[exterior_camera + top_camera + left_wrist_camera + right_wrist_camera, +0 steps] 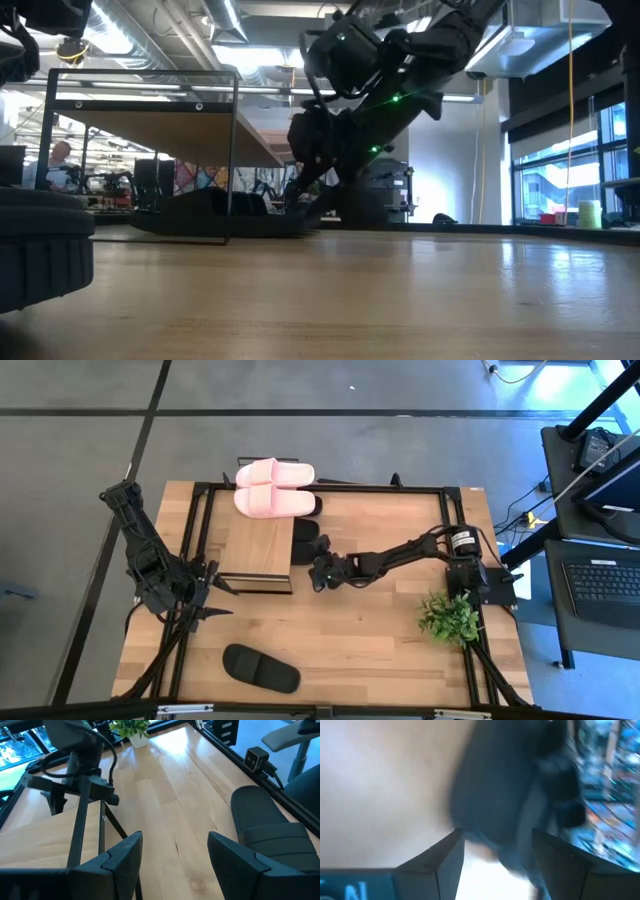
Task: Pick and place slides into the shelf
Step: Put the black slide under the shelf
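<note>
Already the pink pair (pixel 273 487) tops the shelf (pixel 256 547); right fingers (pixel 318 575), spread, nudge a black slide (pixel 304 550) at its 3 o'clock side, another (pixel 261 668) waits on the tabletop (pixel 380 650) by the open, empty left fingers (pixel 222 598).

My counter (pixel 350 630) carries the shelf (pixel 258 550) beside my right tool (pixel 320 573), one black slide (pixel 261 668) near my left tool (pixel 215 600), and a plant (pixel 449 617).

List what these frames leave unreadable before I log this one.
- Black slides under the shelf: top board hides most in the high view; count unclear.
- Right gripper: right wrist view is blurred; grip on the black slide unconfirmed.
- Slide at the low view's left: cut off by the edge.
</note>
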Available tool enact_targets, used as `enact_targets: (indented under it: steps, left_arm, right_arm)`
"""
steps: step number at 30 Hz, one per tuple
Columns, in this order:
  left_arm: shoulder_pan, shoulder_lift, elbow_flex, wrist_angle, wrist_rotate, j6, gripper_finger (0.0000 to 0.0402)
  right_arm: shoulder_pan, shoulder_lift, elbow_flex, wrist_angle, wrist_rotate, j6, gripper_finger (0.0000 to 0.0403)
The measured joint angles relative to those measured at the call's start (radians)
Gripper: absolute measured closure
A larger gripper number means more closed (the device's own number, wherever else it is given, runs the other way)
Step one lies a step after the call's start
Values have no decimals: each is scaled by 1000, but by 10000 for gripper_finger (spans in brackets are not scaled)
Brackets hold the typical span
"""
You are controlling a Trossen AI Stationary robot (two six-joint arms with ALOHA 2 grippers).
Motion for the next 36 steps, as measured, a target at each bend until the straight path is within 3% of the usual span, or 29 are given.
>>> enact_targets:
  steps: [3, 15, 20, 27, 30, 33, 36]
  left_arm:
    - [0, 0, 0, 0, 0, 1, 185]
    - [0, 0, 0, 0, 0, 3, 185]
    - [0, 0, 0, 0, 0, 3, 185]
    - [0, 0, 0, 0, 0, 3, 185]
    - [0, 0, 0, 0, 0, 3, 185]
    - [0, 0, 0, 0, 0, 3, 185]
    - [0, 0, 0, 0, 0, 3, 185]
  right_arm:
    - [31, 0, 0, -5, 65, 20, 177]
    - [221, 0, 8, 0, 86, 197, 177]
    - [290, 0, 61, 3, 87, 311, 177]
    - [350, 1, 165, 69, 83, 313, 177]
    - [370, 0, 205, 88, 73, 452, 177]
    - [379, 2, 236, 79, -20, 555, 177]
    - [380, 4, 266, 91, -246, 571, 177]
